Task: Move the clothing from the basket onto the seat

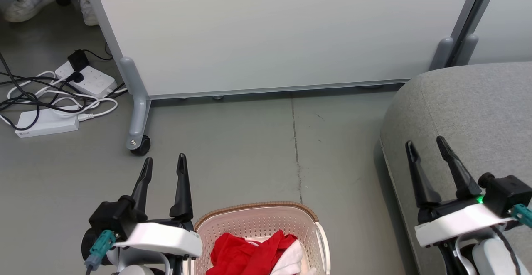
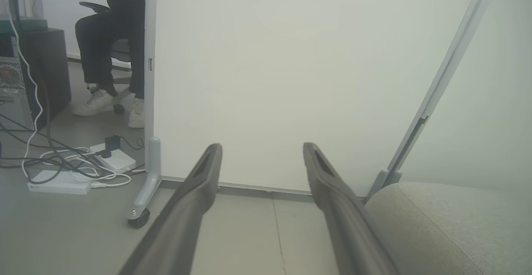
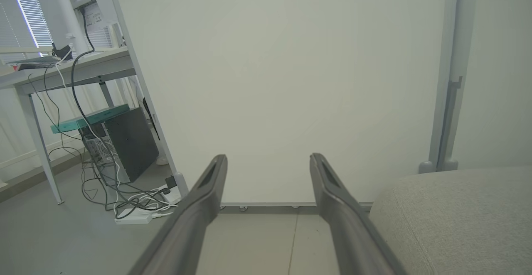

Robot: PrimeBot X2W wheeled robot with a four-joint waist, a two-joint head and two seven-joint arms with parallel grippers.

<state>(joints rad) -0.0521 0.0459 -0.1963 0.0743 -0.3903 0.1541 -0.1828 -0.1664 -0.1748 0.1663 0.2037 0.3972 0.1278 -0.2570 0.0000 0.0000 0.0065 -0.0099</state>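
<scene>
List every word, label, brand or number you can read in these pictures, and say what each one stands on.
No text can be read for certain.
Power strip on the floor: a small grey mark at its near corner, too small to read.
White label above the desk: printed lines, too blurred to read.

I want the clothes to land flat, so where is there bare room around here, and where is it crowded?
The seat is bare fabric from its rounded corner back to the partition. The floor between the partition's wheeled foot, the basket and the seat is bare. Crowded: power strips and cables left of that foot; clothing lies in the basket.
</scene>
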